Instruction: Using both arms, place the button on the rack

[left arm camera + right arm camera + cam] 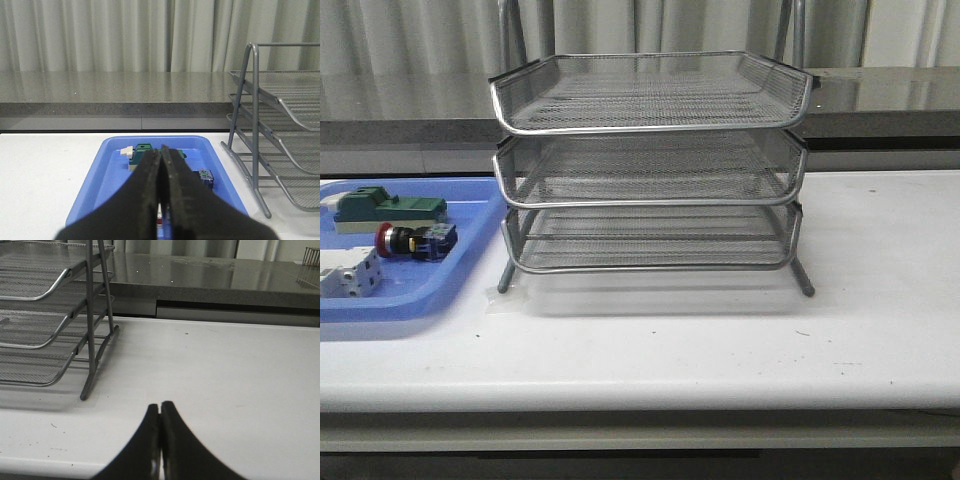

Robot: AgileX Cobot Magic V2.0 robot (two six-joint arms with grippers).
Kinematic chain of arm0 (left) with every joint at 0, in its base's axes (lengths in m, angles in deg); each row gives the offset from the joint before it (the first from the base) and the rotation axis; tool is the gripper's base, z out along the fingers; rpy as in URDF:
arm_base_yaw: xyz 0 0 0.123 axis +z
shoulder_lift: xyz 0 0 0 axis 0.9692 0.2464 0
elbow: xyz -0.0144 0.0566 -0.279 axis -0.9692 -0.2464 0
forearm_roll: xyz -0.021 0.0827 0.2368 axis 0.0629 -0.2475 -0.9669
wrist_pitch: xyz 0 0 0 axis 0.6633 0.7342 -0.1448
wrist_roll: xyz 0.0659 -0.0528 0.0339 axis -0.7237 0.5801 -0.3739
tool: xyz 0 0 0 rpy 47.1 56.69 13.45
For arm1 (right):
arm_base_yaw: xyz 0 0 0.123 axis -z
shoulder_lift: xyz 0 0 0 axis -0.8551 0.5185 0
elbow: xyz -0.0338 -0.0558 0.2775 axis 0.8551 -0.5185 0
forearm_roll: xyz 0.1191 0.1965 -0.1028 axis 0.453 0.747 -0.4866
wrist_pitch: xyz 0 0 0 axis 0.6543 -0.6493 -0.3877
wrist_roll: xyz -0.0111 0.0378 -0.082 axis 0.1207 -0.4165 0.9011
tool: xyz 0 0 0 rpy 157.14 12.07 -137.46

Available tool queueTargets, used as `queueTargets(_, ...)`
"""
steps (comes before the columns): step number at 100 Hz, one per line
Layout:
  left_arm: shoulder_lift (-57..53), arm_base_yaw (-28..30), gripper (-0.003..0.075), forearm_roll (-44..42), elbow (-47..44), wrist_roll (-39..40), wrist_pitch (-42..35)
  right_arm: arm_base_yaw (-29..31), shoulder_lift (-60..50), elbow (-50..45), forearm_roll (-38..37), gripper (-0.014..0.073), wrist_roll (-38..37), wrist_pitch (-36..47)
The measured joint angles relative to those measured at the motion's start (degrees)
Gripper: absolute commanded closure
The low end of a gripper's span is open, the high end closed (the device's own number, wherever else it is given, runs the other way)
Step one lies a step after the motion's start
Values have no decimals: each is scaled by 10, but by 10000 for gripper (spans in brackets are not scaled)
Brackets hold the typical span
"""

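Red-headed, the button (412, 241) lies in the blue tray (410, 298) just ahead of the left gripper (161, 165) — fingers pressed together, holding nothing — while the right gripper (160, 416), likewise closed on nothing, hovers over bare table (225, 370) beside the rack (650, 165).
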Motion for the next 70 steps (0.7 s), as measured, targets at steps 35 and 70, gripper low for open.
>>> queueTargets(35,0,0,741,0,0,0,0,0,0,0,0,651,0,32)
queueTargets(70,0,0,741,0,0,0,0,0,0,49,4,651,-4,29)
